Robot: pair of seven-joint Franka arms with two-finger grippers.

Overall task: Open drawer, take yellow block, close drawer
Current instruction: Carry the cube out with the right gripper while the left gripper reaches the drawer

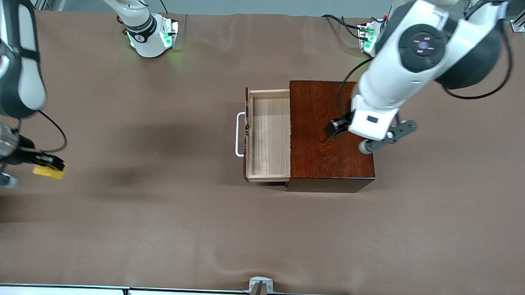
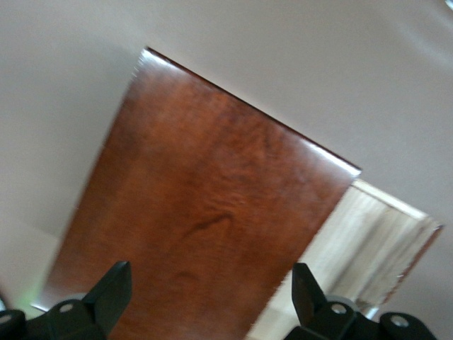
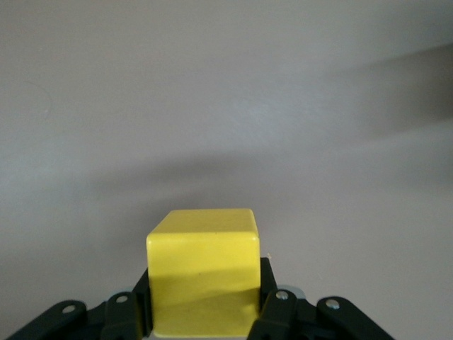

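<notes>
Front view: my right gripper (image 1: 48,165) hangs over the brown table (image 1: 154,231) at the right arm's end, fingers clamped on the yellow block (image 1: 49,172). My left gripper (image 1: 354,135) hovers above the mahogany box (image 1: 318,167). The drawer (image 1: 269,137) stands pulled out toward the right arm's end, tray bare, white handle (image 1: 239,134) at its front.

Left wrist view: my fingers (image 2: 113,287) are spread wide above the box top (image 2: 205,205), touching nothing; a corner of the drawer (image 2: 375,241) shows.

Right wrist view: the yellow block (image 3: 202,276) sits pinched between my pads (image 3: 272,304), above plain tabletop (image 3: 226,92).
</notes>
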